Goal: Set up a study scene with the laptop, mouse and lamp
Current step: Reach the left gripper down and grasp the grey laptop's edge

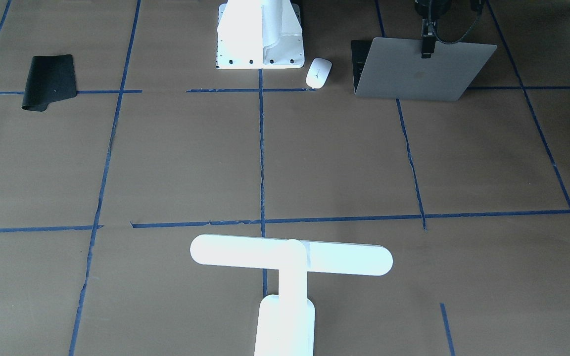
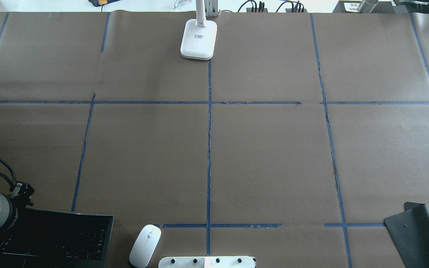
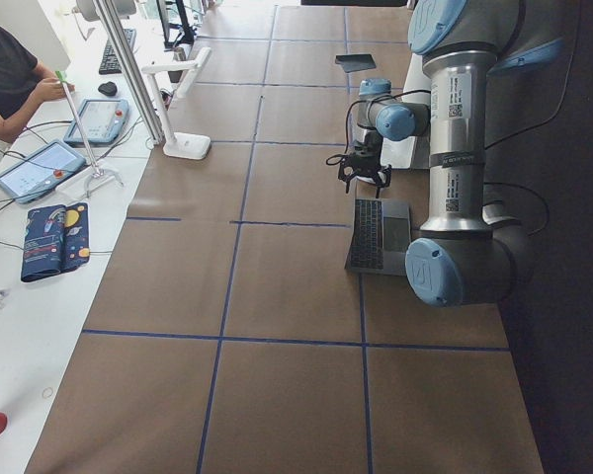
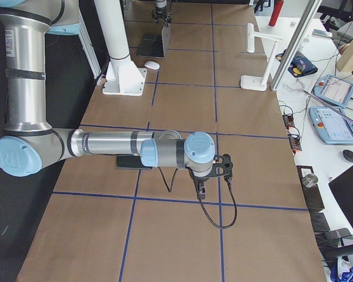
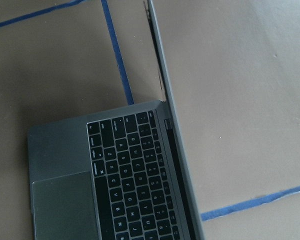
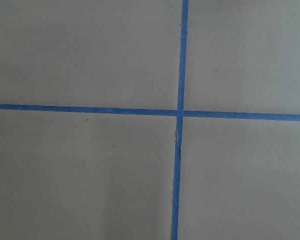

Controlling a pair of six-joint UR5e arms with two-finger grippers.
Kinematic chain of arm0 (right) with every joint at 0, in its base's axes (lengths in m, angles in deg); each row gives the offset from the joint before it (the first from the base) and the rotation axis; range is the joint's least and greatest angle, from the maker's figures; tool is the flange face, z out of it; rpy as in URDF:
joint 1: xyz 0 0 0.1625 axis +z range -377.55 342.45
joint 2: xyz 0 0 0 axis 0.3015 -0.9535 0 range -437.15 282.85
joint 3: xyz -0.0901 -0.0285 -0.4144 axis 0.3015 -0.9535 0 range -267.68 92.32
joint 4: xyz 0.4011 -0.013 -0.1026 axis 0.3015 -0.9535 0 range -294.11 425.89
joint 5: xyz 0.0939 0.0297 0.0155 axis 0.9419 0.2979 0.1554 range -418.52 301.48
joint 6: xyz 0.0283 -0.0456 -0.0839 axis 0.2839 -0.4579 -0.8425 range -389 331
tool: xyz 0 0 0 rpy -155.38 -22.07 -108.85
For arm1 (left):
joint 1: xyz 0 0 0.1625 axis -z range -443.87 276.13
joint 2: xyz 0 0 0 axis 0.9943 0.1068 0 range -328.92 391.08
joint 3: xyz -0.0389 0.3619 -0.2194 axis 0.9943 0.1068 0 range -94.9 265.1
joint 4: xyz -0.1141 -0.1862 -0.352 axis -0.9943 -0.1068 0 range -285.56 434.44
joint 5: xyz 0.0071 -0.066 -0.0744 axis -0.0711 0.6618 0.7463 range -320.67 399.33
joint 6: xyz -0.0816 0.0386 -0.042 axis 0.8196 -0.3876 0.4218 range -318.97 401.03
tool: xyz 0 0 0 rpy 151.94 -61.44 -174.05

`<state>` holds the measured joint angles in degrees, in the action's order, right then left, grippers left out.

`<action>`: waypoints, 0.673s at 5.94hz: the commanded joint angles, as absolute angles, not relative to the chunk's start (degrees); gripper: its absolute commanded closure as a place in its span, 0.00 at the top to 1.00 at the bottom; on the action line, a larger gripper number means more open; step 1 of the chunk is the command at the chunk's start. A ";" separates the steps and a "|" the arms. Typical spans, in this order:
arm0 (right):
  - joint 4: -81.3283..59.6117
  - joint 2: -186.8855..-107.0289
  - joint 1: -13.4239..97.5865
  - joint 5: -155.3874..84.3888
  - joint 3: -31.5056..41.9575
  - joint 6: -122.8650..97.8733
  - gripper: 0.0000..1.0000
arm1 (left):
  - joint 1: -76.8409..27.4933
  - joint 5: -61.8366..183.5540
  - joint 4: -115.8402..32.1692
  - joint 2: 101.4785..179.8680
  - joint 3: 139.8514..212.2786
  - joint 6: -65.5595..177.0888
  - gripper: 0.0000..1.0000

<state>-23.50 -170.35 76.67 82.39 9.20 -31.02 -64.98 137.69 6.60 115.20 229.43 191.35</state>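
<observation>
One laptop [image 1: 423, 74], one mouse [image 1: 318, 72], one lamp [image 1: 290, 262], one black mat [image 1: 50, 81] — side-bench tablets [image 3: 40, 168] seemingly two.

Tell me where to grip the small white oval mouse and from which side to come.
Take the small white oval mouse across its narrow width, at mid-flank, coming straight down. It lies flat and low, so a sideways approach finds no edge. The gaps toward the open grey metal laptop and the white bolted mount likely leave room on either side.

Black floppy mat [image 1: 49, 81], one end curled, at the table's near right corner. White bolted mount [image 1: 260, 37] at near centre. Blue tape grid [image 1: 261, 148] over brown paper [image 1: 339, 158].
</observation>
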 commanded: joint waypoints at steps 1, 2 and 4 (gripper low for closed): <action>-23.50 -170.23 76.67 82.45 9.17 -31.02 1.00 | -64.10 136.36 7.47 115.37 229.41 192.38 0.27; -23.50 -170.14 76.67 82.46 9.17 -31.02 1.00 | -62.01 136.36 9.39 115.37 229.50 191.69 0.08; -23.50 -170.05 76.67 82.46 9.26 -31.02 1.00 | -55.95 136.53 11.95 115.89 230.11 187.50 0.00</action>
<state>-23.50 -170.08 76.67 82.45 9.23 -31.02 -59.08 136.46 10.89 115.69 229.84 190.31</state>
